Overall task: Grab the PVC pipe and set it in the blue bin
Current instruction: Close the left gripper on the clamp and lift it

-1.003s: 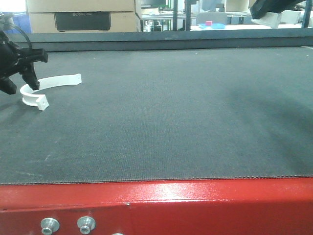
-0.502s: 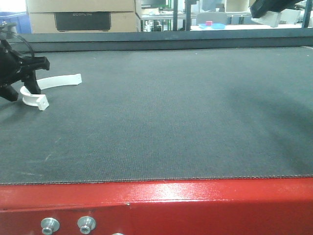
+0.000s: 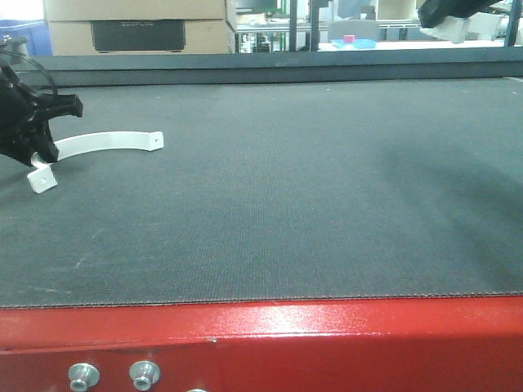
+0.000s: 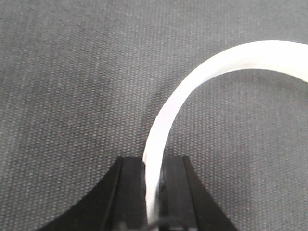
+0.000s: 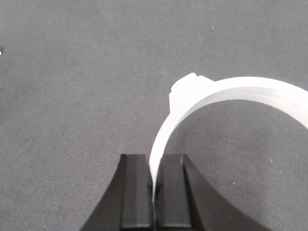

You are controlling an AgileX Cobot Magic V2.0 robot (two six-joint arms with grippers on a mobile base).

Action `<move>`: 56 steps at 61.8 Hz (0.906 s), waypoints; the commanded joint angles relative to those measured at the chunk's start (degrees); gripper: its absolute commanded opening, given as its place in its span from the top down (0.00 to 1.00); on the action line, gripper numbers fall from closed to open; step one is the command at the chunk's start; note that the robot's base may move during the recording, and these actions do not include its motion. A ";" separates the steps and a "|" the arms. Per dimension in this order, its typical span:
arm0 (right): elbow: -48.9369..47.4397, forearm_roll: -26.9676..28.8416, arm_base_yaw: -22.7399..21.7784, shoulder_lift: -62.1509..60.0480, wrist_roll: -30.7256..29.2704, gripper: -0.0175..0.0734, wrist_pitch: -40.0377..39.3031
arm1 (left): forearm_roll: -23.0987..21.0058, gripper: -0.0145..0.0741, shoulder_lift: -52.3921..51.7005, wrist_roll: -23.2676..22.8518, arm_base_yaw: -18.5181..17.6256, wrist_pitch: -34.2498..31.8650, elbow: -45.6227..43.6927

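A white curved PVC piece [image 3: 106, 141] lies across the dark mat at the far left. My left gripper [image 3: 42, 151] is shut on its near end. The left wrist view shows the left gripper [image 4: 153, 163] with both black fingers pressed on the white arc [image 4: 192, 86]. My right gripper [image 3: 445, 15] is high at the top right edge and is shut on a second white curved piece [image 3: 454, 31]. The right wrist view shows the right gripper [image 5: 155, 160] clamped on that thin arc [image 5: 231, 91] above the mat. I cannot make out a blue bin for certain.
The dark mat [image 3: 286, 188] ends at a red front edge [image 3: 270, 343]. Behind the table stand cardboard boxes [image 3: 135, 24], a blue shape [image 3: 20, 39] at the far left, and a shallow blue tray [image 3: 353, 42] holding a pink item.
The left gripper has closed on the white piece and turned it. Its free end has swung right and its tabbed end now points down-left. The right arm has barely moved.
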 commanded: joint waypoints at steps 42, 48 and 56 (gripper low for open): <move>-0.39 0.16 0.04 -4.61 -0.28 0.99 -4.49 | 4.39 0.96 -6.79 0.12 -3.27 -2.16 -0.35; -0.29 0.16 0.04 -5.94 -0.28 0.99 -4.51 | 4.57 0.96 -9.98 0.12 -3.27 -1.87 -0.35; -0.29 0.16 0.04 -8.07 -0.28 0.99 -4.51 | 5.36 0.96 -14.80 0.12 -3.27 -1.82 -0.35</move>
